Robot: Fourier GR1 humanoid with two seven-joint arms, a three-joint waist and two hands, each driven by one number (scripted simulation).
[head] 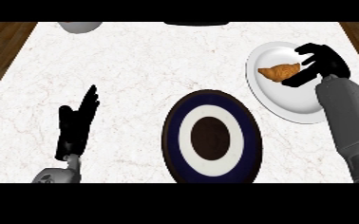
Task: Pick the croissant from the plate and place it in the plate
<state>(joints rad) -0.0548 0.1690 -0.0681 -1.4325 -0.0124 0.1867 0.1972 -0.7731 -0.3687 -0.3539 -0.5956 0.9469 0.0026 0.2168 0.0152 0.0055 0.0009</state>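
Observation:
A golden-brown croissant [279, 71] lies on the white plate [280, 102] at the right side of the counter. My right hand [324, 62] is over that plate, right beside the croissant, with fingers curved above it and the thumb below its right end; the fingers are not closed on it. A dark blue plate [212, 136] with a white ring and dark centre sits in the lower middle, with nothing on it. My left hand [76, 122] rests open at the lower left, fingers pointing up.
A grey bowl [79, 26] shows partly at the top left edge, and a dark object [196, 23] is cut off at the top centre. Wooden strips border the white marble counter [140, 66] at both sides.

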